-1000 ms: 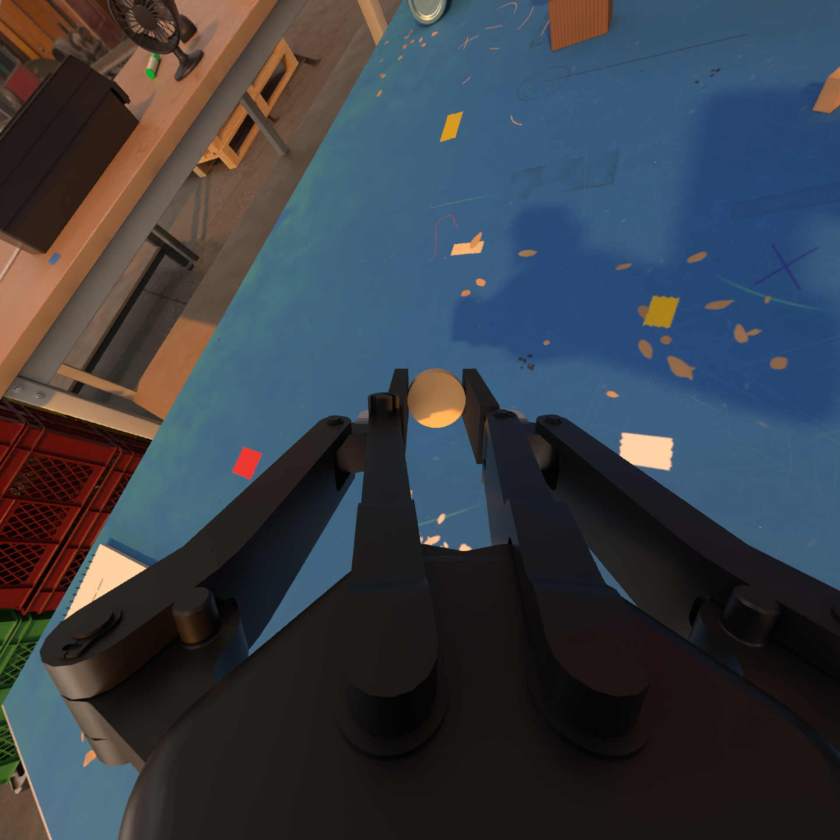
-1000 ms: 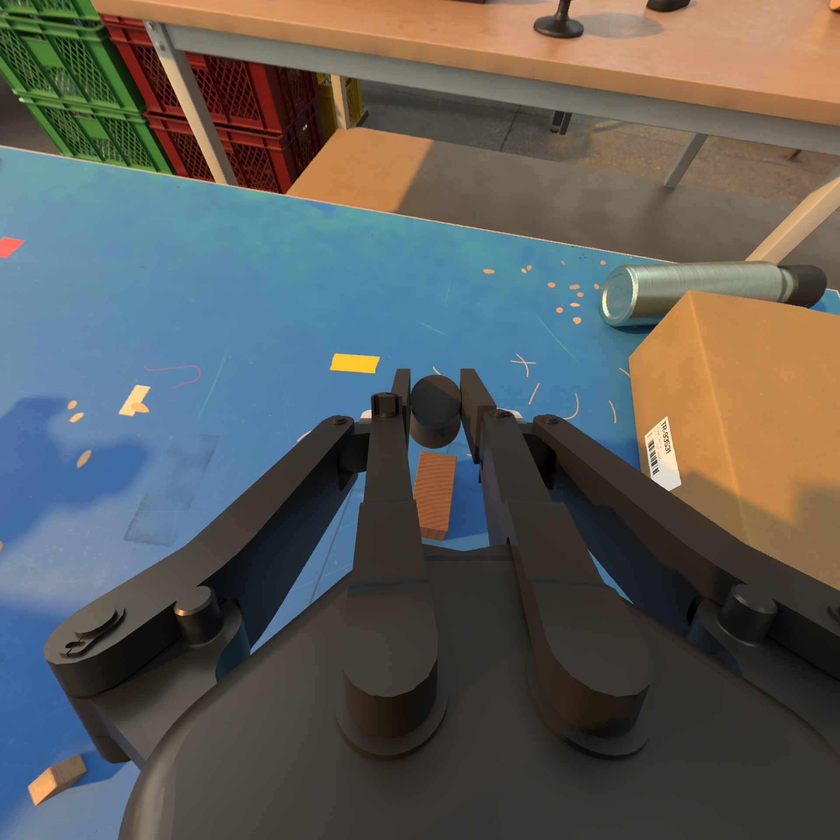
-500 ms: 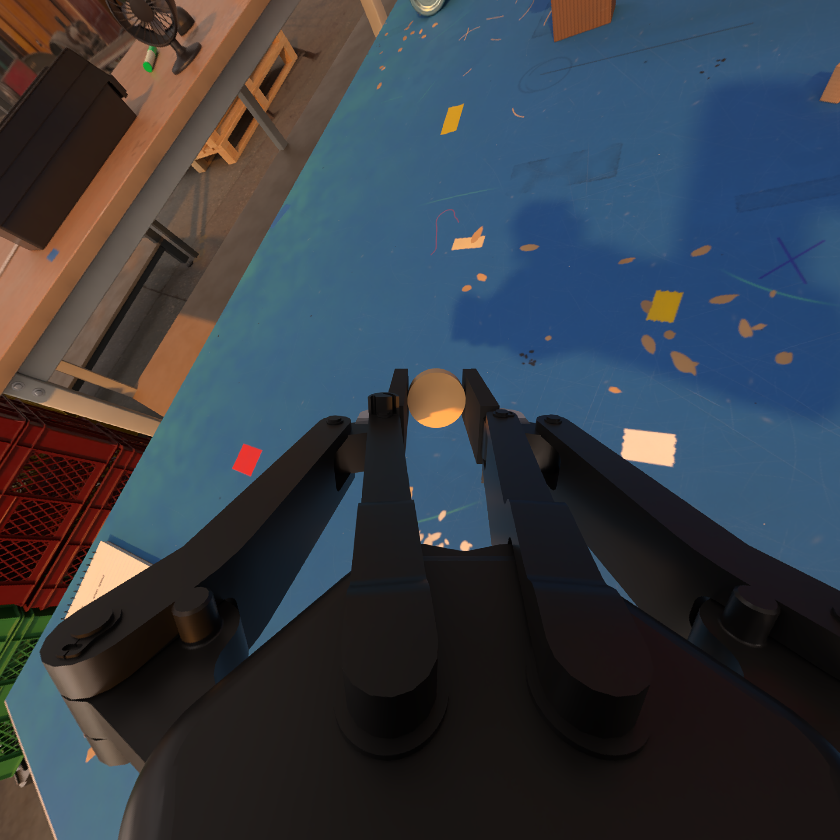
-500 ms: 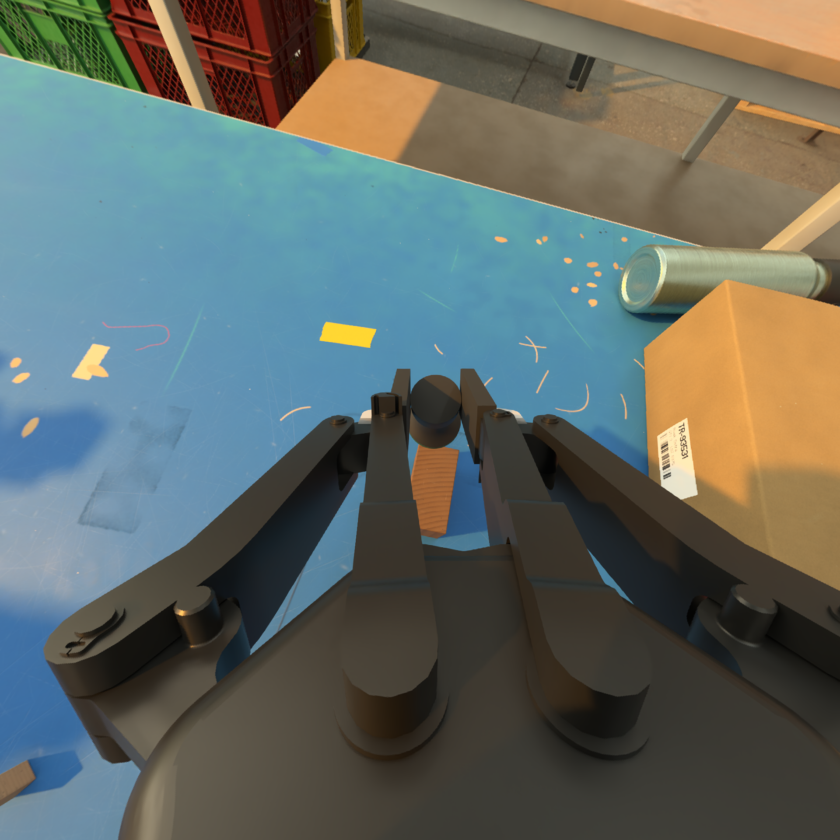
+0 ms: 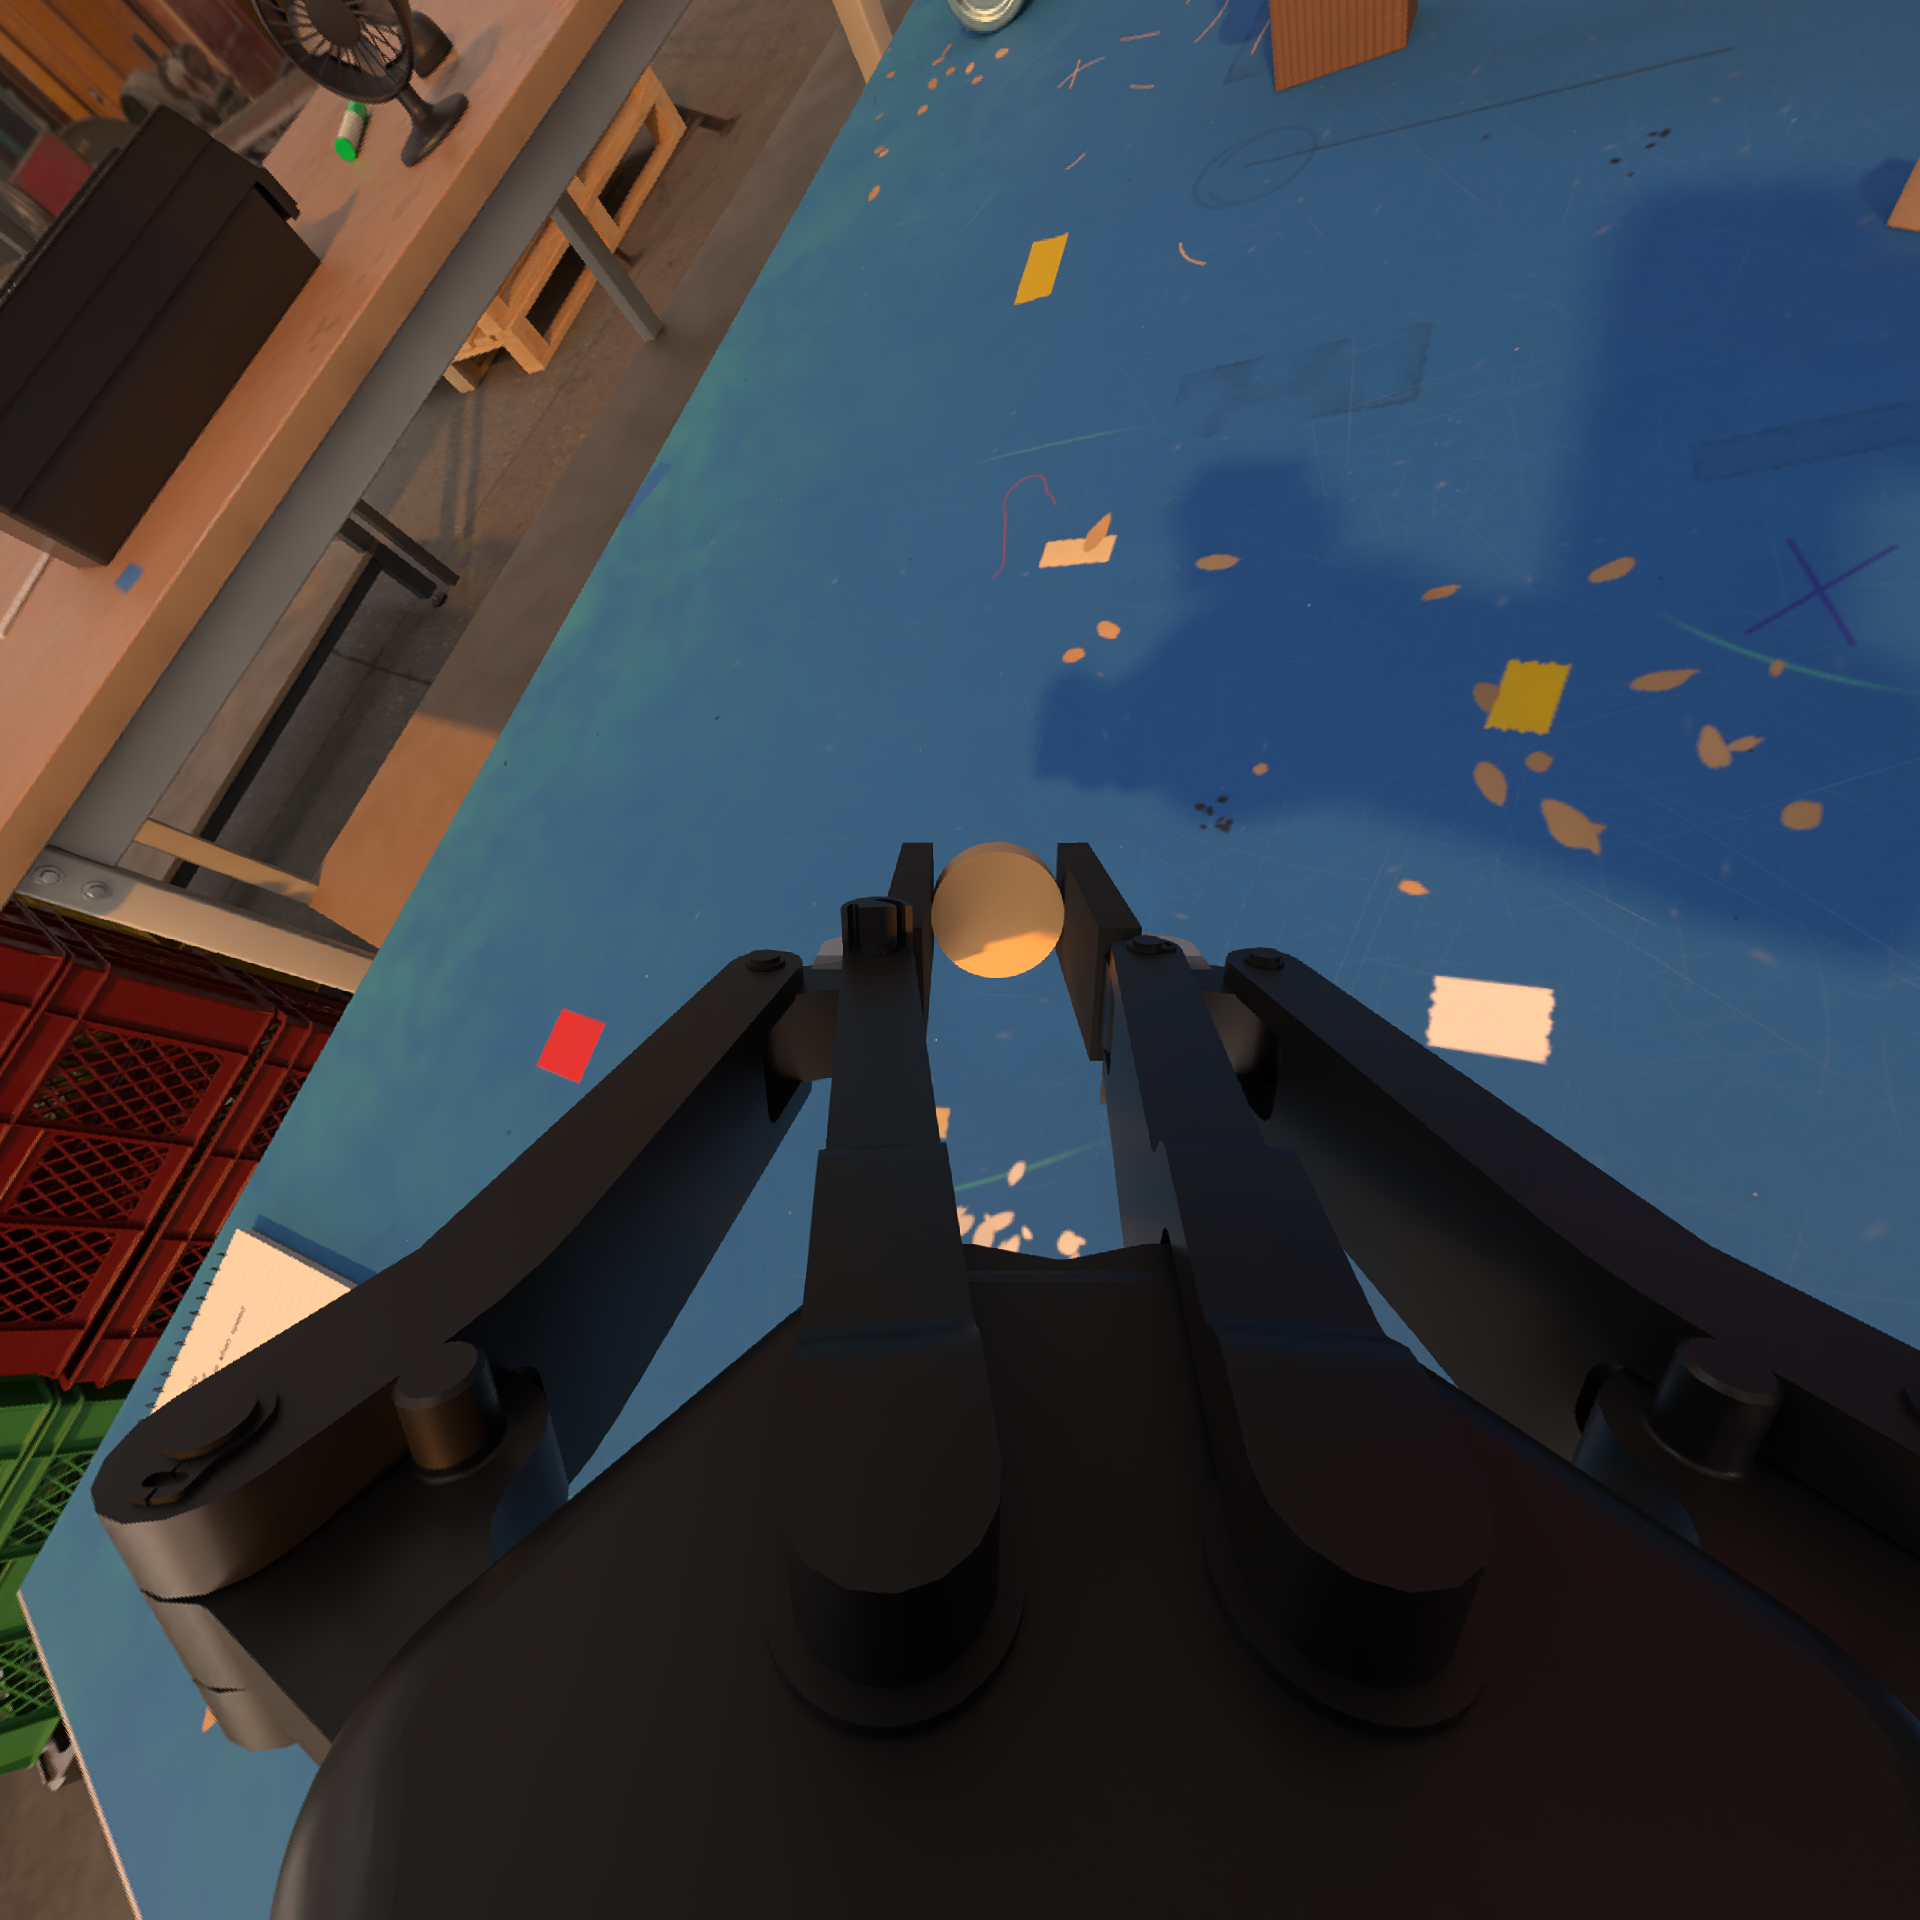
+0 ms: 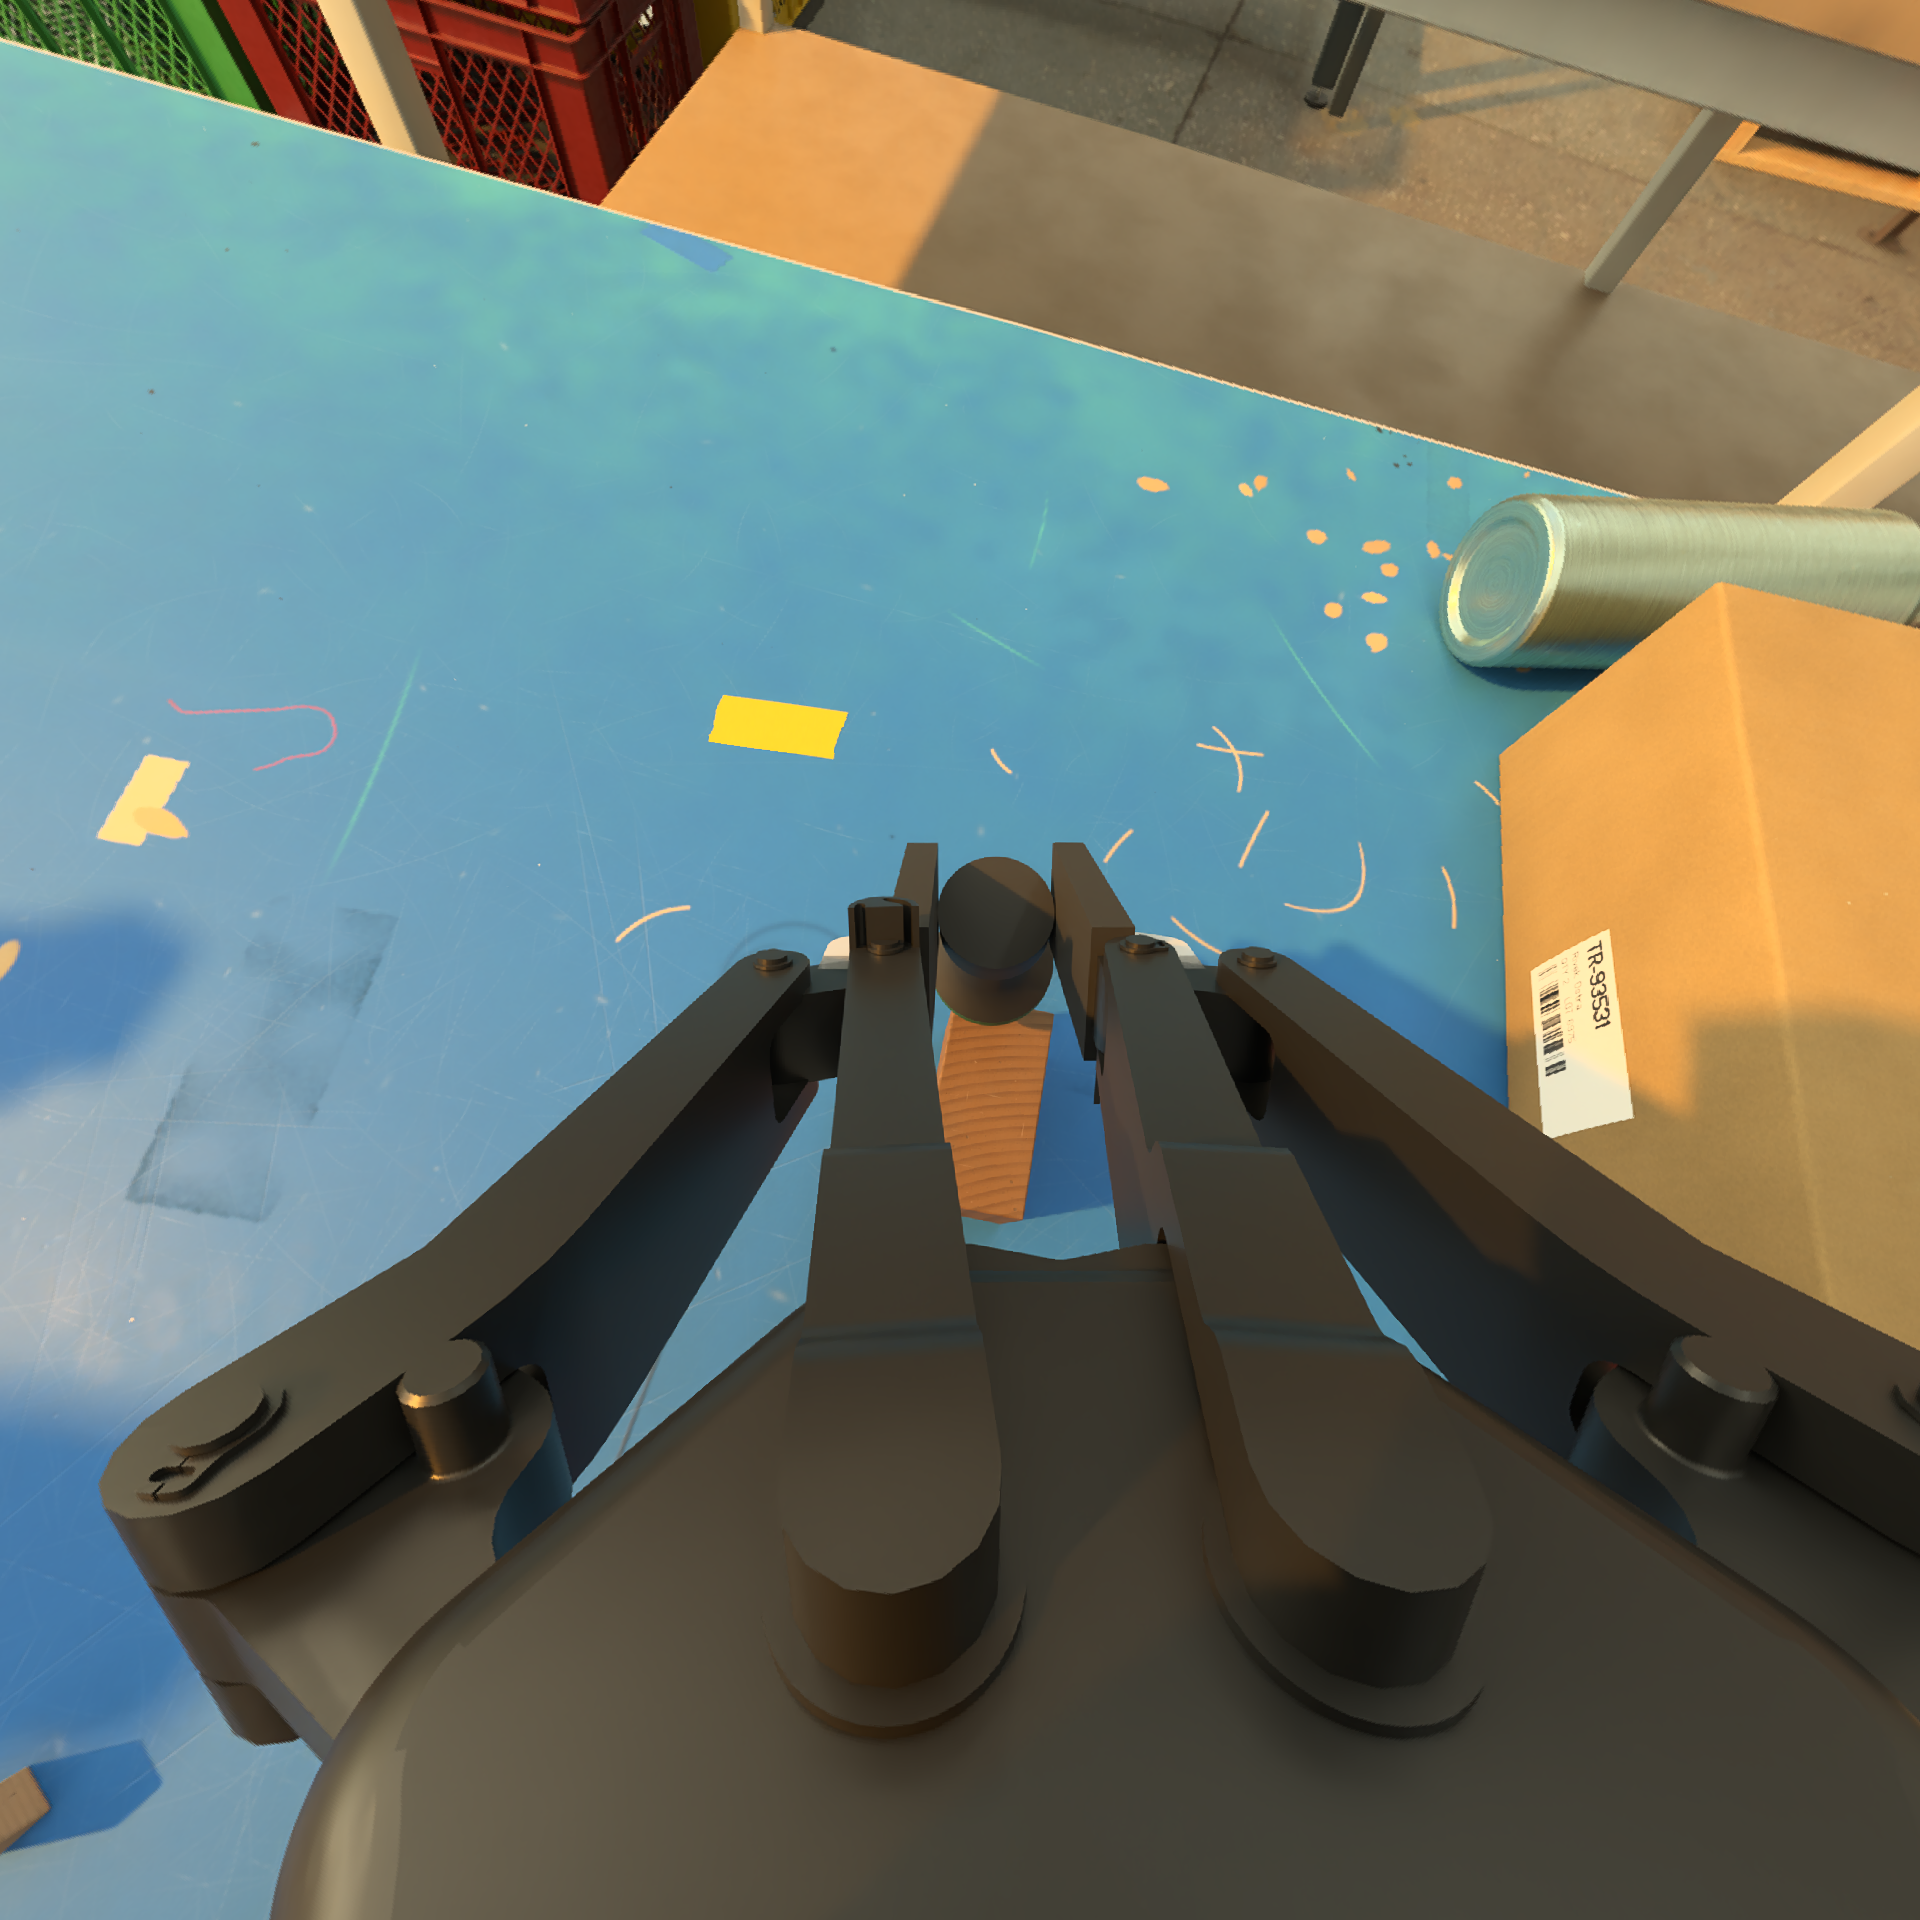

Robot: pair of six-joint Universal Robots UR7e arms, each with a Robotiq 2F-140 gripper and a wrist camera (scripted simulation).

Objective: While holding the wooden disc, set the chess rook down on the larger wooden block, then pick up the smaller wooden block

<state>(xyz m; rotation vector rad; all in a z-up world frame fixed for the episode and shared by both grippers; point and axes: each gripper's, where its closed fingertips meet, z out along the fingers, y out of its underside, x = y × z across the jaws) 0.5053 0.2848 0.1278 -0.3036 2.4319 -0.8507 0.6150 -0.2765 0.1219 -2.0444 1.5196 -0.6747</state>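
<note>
Left wrist view: the left gripper (image 5: 995, 914) hangs above the blue counter (image 5: 831, 675), its jaws closed to a narrow gap on the pale wooden disc (image 5: 995, 910), exactly as a second ago; only the scraps of tape below have drifted slightly. The hold required by the task appears secure.

Right wrist view: the right gripper (image 6: 995, 920) has its jaws clamped on the dark chess rook (image 6: 995, 940). Over the past second it has moved down toward the counter, and a ridged wooden block (image 6: 989, 1117) now shows larger directly beneath the rook, between the fingers. The cardboard box (image 6: 1766, 883) and metal cylinder (image 6: 1662, 571) lie to the side. The rook looks close to placement but is not yet released; which block lies below cannot be told here.
</note>
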